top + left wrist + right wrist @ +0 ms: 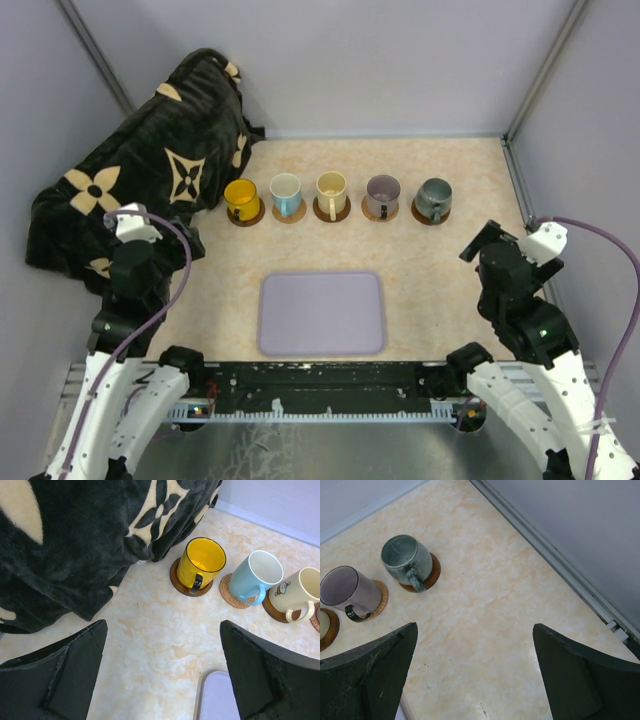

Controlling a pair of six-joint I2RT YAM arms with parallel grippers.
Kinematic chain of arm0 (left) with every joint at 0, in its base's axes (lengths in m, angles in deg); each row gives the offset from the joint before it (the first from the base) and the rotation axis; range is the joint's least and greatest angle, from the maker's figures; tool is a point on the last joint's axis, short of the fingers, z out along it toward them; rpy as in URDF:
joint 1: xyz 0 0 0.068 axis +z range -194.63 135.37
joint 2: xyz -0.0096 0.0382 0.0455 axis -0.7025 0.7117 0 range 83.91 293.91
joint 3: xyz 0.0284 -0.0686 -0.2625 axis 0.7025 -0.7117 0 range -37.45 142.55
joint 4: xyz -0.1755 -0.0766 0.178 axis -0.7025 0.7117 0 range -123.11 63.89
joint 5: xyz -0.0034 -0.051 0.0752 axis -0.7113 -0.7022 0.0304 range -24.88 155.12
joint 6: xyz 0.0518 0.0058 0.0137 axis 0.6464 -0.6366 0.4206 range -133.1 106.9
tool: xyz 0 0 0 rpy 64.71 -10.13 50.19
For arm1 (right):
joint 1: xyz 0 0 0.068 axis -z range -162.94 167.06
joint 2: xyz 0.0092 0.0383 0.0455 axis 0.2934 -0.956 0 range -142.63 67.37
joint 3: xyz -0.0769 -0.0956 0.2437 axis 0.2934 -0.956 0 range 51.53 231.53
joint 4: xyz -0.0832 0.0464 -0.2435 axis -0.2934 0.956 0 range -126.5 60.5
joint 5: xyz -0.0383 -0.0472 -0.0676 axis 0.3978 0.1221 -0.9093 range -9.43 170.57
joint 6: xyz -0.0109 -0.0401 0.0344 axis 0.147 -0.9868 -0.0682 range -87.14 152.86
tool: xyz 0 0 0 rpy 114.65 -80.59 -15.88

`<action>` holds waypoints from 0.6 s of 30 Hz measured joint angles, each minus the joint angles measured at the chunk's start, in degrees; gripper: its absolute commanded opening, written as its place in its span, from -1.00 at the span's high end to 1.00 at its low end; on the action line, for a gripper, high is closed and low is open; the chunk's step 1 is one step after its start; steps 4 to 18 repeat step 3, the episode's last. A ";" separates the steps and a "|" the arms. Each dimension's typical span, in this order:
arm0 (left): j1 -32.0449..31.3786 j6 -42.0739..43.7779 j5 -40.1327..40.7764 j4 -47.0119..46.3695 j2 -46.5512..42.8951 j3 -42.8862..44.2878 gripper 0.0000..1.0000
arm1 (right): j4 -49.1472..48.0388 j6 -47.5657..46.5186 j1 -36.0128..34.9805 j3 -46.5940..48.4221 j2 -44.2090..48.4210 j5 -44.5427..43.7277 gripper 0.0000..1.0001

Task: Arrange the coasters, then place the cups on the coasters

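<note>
Tabletop (440,270): 5 cups (331,190) on coasters (434,571) beyond pincers (162,625) (475,626)

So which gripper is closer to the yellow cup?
Left. The left gripper hovers just near-left of the yellow cup; the right gripper sits at the row's other end, by the grey-green cup.
</note>
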 measured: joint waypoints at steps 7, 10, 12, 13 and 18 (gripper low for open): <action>0.00 0.00 0.04 0.07 -0.79 -0.50 -1.00 | 0.00 -0.02 0.00 -0.02 0.00 0.00 -0.98; 0.00 0.00 0.04 0.07 -0.79 -0.50 -1.00 | 0.00 -0.02 0.00 -0.02 0.00 0.00 -0.98; 0.00 0.00 0.04 0.07 -0.79 -0.50 -1.00 | 0.00 -0.02 0.00 -0.02 0.00 0.00 -0.98; 0.00 0.00 0.04 0.07 -0.79 -0.50 -1.00 | 0.00 -0.02 0.00 -0.02 0.00 0.00 -0.98; 0.00 0.00 0.04 0.07 -0.79 -0.50 -1.00 | 0.00 -0.02 0.00 -0.02 0.00 0.00 -0.98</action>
